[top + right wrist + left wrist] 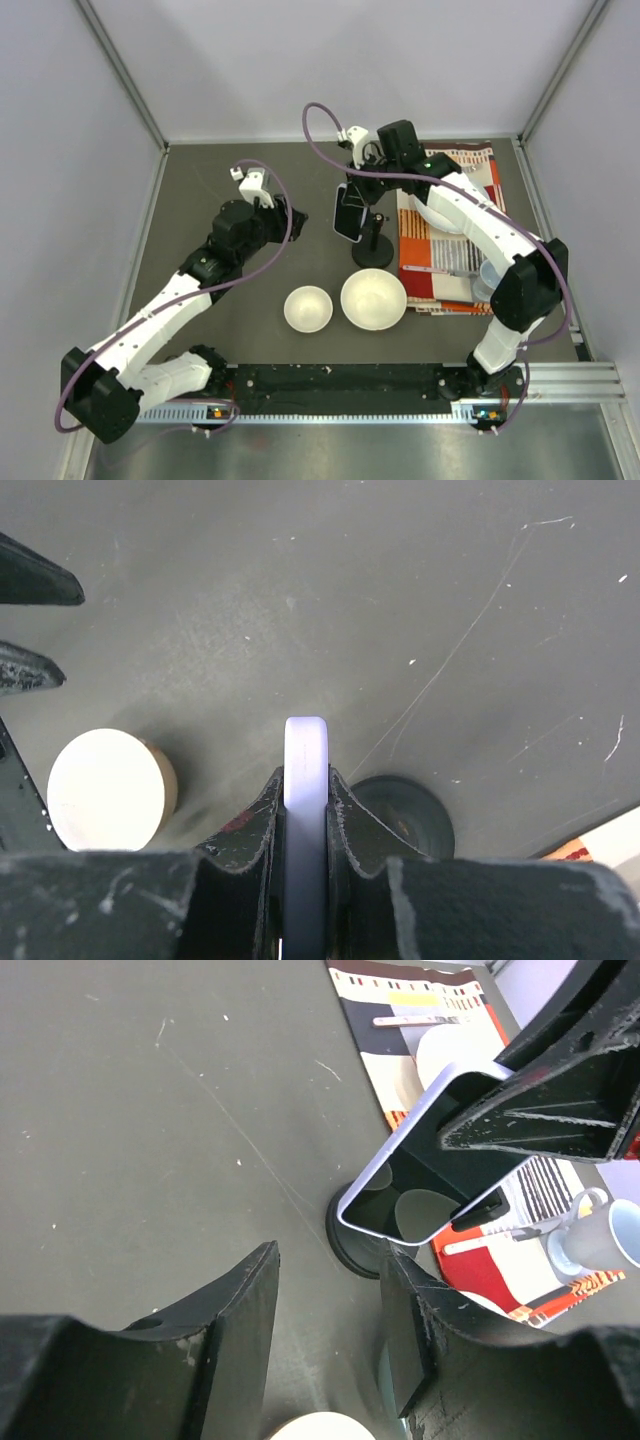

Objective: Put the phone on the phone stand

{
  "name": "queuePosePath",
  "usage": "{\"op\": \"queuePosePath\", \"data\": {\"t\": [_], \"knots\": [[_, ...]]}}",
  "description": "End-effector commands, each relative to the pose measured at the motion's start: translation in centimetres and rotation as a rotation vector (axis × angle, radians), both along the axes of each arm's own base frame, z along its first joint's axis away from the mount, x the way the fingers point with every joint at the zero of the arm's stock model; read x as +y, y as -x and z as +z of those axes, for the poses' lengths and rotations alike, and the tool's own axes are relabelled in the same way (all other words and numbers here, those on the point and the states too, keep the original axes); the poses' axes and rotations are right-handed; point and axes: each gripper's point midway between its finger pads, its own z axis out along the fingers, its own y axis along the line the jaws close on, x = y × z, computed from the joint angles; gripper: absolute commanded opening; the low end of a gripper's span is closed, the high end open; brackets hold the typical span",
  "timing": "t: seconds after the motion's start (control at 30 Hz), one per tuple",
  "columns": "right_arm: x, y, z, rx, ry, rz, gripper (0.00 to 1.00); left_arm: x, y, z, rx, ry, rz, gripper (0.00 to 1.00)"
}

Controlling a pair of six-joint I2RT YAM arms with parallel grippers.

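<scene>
My right gripper (305, 780) is shut on the phone (305, 780), seen edge-on as a pale lavender rim between the fingers. In the top view the phone (348, 213) hangs tilted in the air, just left of and above the black phone stand (374, 252). The stand's round base shows below the phone in the right wrist view (405, 815) and in the left wrist view (355, 1245). The phone's glossy screen shows in the left wrist view (425, 1185). My left gripper (330, 1330) is open and empty, a short way left of the stand.
Two white bowls (308, 308) (373, 298) sit in front of the stand. A patterned cloth (450, 235) at the right holds a plate (440, 215), cutlery and a pale cup (488, 278). Grey walls close in the table.
</scene>
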Motion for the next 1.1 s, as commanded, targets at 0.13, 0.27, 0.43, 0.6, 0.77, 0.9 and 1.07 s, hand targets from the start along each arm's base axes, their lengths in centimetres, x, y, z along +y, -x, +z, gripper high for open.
{"op": "queuePosePath", "data": {"t": [0.13,0.27,0.43,0.6,0.77,0.9,1.07], "knots": [[2.6,-0.3,12.7,-0.178,-0.351,-0.037,0.00,-1.5,0.1,1.0,-0.074,0.029,-0.094,0.53],[3.1,-2.2,17.6,-0.236,-0.524,-0.133,0.00,-0.8,0.4,1.9,-0.110,0.033,-0.077,0.57],[-2.9,-3.4,22.6,-0.390,-0.556,-0.450,0.00,-1.9,0.7,3.4,-0.201,0.023,-0.179,0.54],[-12.5,-2.1,23.7,-0.497,-0.483,-0.749,0.00,-8.1,0.6,3.0,-0.324,-0.092,-0.583,0.53],[-17.2,1.2,23.6,-0.570,-0.416,-0.796,0.00,-11.4,-2.7,0.1,-0.350,-0.170,-0.760,0.54],[-18.1,3.0,22.7,-0.590,-0.391,-0.781,0.00,-12.8,-3.8,1.3,-0.437,-0.195,-0.862,0.48],[-17.7,3.7,21.6,-0.576,-0.385,-0.744,0.00,-13.9,-5.0,-0.1,-0.429,-0.260,-0.970,0.38]]}}
